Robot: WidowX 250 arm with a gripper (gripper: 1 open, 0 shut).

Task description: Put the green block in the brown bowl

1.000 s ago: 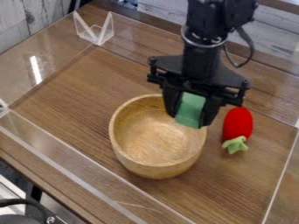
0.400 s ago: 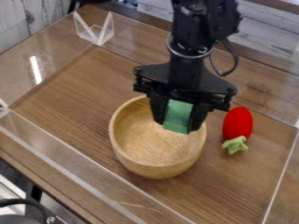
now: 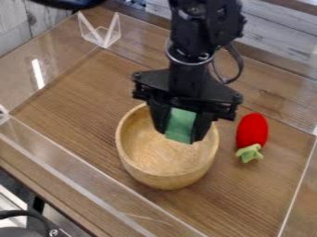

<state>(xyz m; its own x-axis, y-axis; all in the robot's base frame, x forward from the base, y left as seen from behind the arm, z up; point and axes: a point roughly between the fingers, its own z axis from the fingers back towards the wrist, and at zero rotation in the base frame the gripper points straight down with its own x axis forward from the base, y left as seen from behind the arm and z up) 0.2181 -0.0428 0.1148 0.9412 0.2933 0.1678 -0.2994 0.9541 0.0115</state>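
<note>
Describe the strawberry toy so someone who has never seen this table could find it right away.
Start at the brown bowl, the biggest thing on the wooden table. Just right of its rim, lying on the tabletop, is the strawberry toy. It is the only red object, with small green leaves at its lower end, unlike the plain green block in the fingers over the bowl.

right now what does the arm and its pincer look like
The arm is all black, a chunky jointed column with a thin black cable looping down its right side. The pincer is black too: a wide flat crossbar with two dark fingers hanging from it. No markings are visible.
</note>
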